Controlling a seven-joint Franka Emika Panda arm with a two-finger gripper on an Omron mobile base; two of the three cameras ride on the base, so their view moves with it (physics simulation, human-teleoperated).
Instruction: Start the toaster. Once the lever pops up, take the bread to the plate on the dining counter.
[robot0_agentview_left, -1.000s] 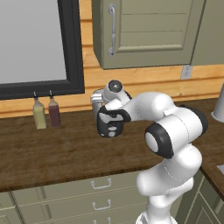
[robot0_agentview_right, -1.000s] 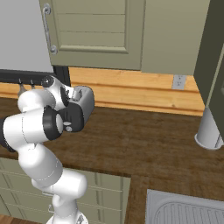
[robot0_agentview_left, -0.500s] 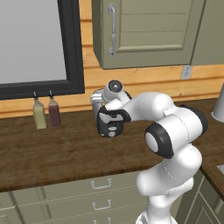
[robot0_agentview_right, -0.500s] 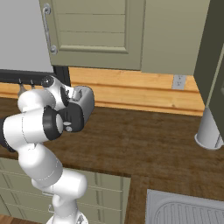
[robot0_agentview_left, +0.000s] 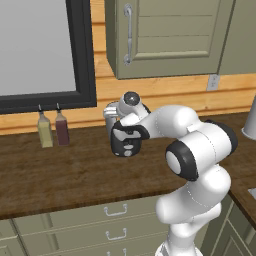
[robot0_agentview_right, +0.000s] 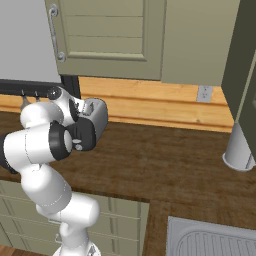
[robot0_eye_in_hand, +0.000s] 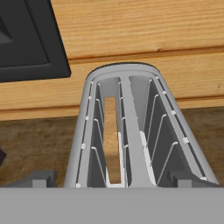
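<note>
The white arm was folded in over the dark brown wood-grain worktop (robot0_agentview_left: 65, 175), its two-finger gripper (robot0_eye_in_hand: 109, 180) right at the near end of the small rounded toaster with shiny silver sides (robot0_agentview_right: 97, 116). From the hand camera, the gripper's dark tips sat wide apart, one at each lower corner, so it was open and empty, flanking the toaster's (robot0_eye_in_hand: 127, 131) near end. And there it was: the light tan slice of bread (robot0_eye_in_hand: 112, 140) stood on edge, sunk down inside the left-hand slot, the right-hand slot showing just its wire guides. The toaster (robot0_agentview_left: 112, 111) stood at the back of the worktop, against the honey-coloured plank wall (robot0_agentview_right: 160, 102). Off to the arm's left, two slim bottles (robot0_agentview_left: 52, 130) stood side by side below a black-framed window (robot0_agentview_left: 82, 55). Olive cabinet doors (robot0_agentview_left: 165, 35) hung above, and a grey sink basin (robot0_agentview_right: 215, 242) showed at the lower right of the right base view.
</note>
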